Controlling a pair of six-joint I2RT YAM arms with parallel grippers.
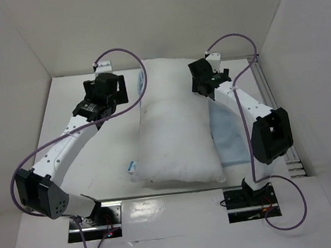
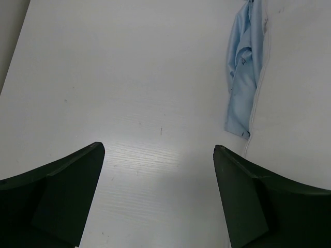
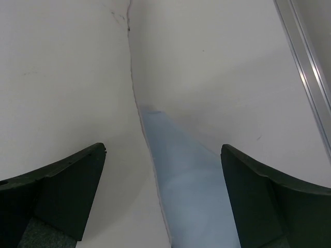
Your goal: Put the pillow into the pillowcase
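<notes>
The white pillow point(image 1: 174, 123) lies lengthwise in the middle of the table. The light blue pillowcase point(image 1: 230, 144) lies flat under it; it shows along the pillow's right side and as a strip at the far left edge point(image 1: 143, 82). A small blue-and-white tag point(image 1: 132, 166) sits at the pillow's near left corner. My left gripper point(image 1: 104, 92) is open and empty over bare table, left of the pillow point(image 2: 300, 77) and the pillowcase strip point(image 2: 243, 77). My right gripper point(image 1: 205, 81) is open and empty above the pillow's far right edge point(image 3: 67, 77), over the pillowcase point(image 3: 191, 186).
White walls enclose the table point(image 1: 92, 161) at the back and both sides. A metal rail point(image 1: 272, 101) runs along the right wall, also in the right wrist view point(image 3: 305, 67). Purple cables loop off both arms.
</notes>
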